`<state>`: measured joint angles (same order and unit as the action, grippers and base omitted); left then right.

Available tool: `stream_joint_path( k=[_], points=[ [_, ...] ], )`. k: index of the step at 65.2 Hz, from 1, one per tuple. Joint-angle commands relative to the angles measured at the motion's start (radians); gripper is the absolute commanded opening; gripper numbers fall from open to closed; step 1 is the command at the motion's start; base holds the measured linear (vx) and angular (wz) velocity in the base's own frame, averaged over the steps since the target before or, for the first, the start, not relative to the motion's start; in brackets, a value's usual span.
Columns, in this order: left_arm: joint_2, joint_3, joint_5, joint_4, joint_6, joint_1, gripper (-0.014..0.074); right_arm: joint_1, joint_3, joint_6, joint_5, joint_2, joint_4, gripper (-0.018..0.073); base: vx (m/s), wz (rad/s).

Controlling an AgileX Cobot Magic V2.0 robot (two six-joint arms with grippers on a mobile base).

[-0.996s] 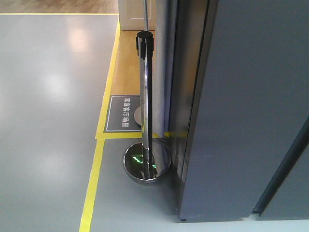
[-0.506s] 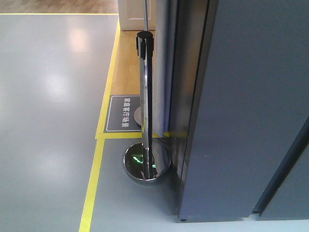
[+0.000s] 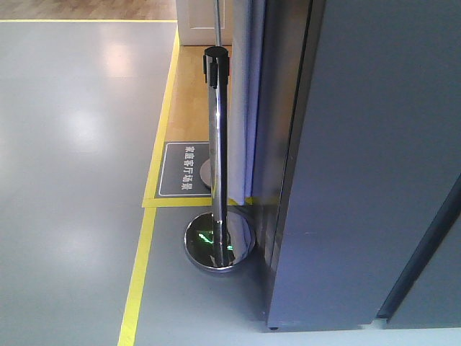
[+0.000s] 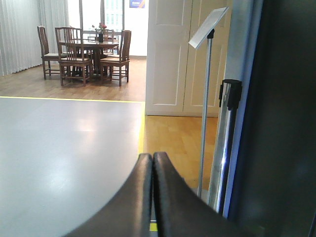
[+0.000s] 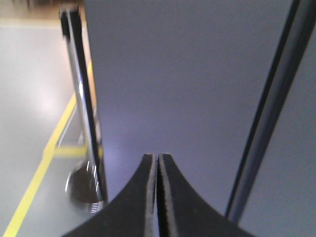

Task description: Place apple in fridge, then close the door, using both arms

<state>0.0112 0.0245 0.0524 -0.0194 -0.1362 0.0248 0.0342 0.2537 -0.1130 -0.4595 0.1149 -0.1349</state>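
The door's dark grey outer face (image 3: 374,158) fills the right of the front view and most of the right wrist view (image 5: 187,74). No white interior of the fridge shows. The apple is hidden. My left gripper (image 4: 152,155) is shut with nothing between its fingers, pointing past the fridge's dark left edge (image 4: 286,123) toward the open floor. My right gripper (image 5: 157,157) is also shut and empty, its tips close in front of the grey door face.
A chrome stanchion post (image 3: 216,144) on a round base (image 3: 218,245) stands just left of the fridge. A dark seam (image 3: 421,252) runs slanted across the grey face. Yellow floor tape (image 3: 137,281), a floor sign (image 3: 184,168), a sign stand (image 4: 207,29) and dining chairs (image 4: 84,49) lie beyond.
The narrow strip along the grey panel's left edge has turned paler and bluish. The post, the floor and the panel itself look the same.
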Motion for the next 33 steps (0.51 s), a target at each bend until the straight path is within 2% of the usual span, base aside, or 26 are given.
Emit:
stream_joint_path(
  k=[1, 13, 16, 33],
  points=[
    [0.016, 0.028, -0.070, 0.000, -0.010, -0.005, -0.0006, -0.024, -0.088, 0.000, 0.258, -0.045, 0.004, -0.0002, 0.00, 0.00],
    [0.016, 0.028, -0.070, 0.000, -0.010, -0.005, -0.0006, -0.023, -0.288, 0.000, 0.522, -0.129, 0.016, -0.0002, 0.00, 0.00],
    [0.016, 0.028, -0.070, 0.000, -0.010, -0.005, -0.0006, -0.023, -0.279, -0.001, 0.476, -0.138, 0.033, -0.0002, 0.00, 0.00],
    [0.016, 0.028, -0.070, 0.000, -0.010, -0.005, -0.0006, -0.023, -0.281, 0.000, 0.492, -0.135, 0.048, -0.0002, 0.00, 0.00]
  ],
)
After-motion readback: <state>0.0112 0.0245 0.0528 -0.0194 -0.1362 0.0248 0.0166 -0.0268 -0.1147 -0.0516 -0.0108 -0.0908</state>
